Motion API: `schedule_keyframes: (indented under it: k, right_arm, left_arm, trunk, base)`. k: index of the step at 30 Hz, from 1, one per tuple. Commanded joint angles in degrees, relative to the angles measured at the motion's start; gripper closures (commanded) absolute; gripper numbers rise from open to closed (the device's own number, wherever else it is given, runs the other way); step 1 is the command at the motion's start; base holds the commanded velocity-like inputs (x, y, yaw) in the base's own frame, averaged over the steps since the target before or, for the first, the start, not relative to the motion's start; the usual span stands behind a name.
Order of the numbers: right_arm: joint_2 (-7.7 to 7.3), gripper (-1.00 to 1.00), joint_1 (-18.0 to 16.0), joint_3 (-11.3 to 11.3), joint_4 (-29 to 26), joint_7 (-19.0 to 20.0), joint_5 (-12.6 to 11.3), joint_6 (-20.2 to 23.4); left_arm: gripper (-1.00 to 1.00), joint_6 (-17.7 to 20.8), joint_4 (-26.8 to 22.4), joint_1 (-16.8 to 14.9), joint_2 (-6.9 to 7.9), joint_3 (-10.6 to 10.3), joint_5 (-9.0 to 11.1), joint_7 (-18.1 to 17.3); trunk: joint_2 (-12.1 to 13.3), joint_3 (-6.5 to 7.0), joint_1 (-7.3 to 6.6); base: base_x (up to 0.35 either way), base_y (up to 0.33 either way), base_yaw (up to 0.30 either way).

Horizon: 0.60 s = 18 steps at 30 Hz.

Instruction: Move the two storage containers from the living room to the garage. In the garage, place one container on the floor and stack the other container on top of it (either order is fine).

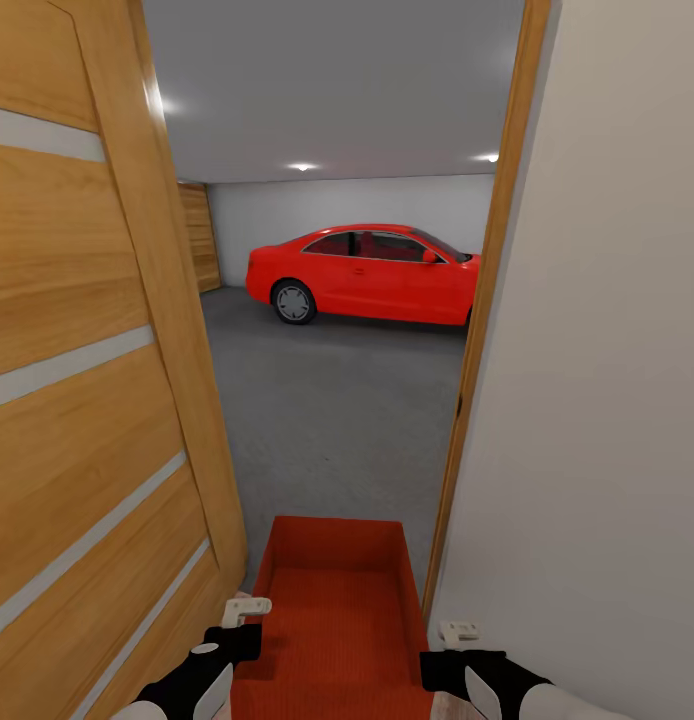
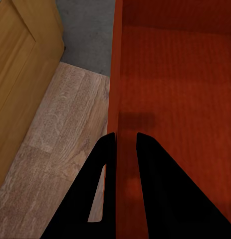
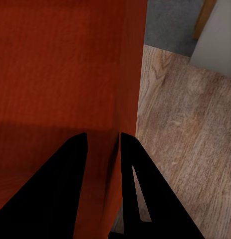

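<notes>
- Both our grippers sit at the bottom edge of the head view, one at each side of an orange-red bin (image 1: 332, 610) that we carry between them, its open top facing up.
- Our left gripper (image 1: 245, 606) pinches the bin's left wall; in the left wrist view its black fingers (image 2: 108, 164) stand on either side of that thin wall (image 2: 126, 149), one outside, one inside.
- Our right gripper (image 1: 457, 632) pinches the right wall likewise; the right wrist view shows its fingers (image 3: 127, 164) closed on the wall's edge.
- We see the bin at the bottom centre of the frame, in a doorway, its far end over the grey floor (image 1: 337, 420) of the garage.
- Light wood planks (image 2: 60, 134) lie under the bin's sides in both wrist views, meeting the grey floor further ahead.
- An open wooden door (image 1: 77, 380) with pale stripes takes the left of the frame; a wood jamb (image 1: 487, 300) and a pale wall (image 1: 607, 350) take the right.
- Through the opening, in the upper middle, a red car (image 1: 372, 272) stands side-on against the far pale wall, well apart from the bin, with ceiling spotlights (image 1: 302, 167) above.
</notes>
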Motion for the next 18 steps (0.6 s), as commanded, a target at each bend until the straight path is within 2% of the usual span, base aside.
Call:
schedule_keyframes:
  k: [1,10,14,18]
  right_arm:
    - [-1.71,1.0,-0.05,-0.92,-3.43,0.28,0.09,-1.57]
    - [-1.65,1.0,-0.07,-0.75,-3.43,0.29,0.12,-1.58]
    - [-1.64,1.0,-0.07,-0.81,-3.43,0.18,0.12,-1.39]
    - [-1.64,1.0,-0.06,-0.78,-3.43,0.16,0.18,-1.19]
  left_arm:
    - [1.0,0.12,0.15,0.0,0.06,-1.65,1.34,-1.39]
    - [1.0,0.12,0.15,0.0,0.08,-1.65,1.34,-1.4]
    - [1.0,0.12,0.15,0.0,0.07,-1.65,1.34,-1.41]
    - [1.0,0.12,0.15,0.0,0.06,-1.65,1.34,-1.41]
  trunk:
    - [-0.06,-0.08,0.01]
    - [-0.06,-0.08,0.01]
    - [-0.06,-0.08,0.01]
    - [-0.06,-0.08,0.01]
  base:
    - [0.0,0.0,0.0]
    - [0.0,0.015,0.0]
    - [0.037,0.169,-0.022]
    - [0.039,0.126,-0.164]
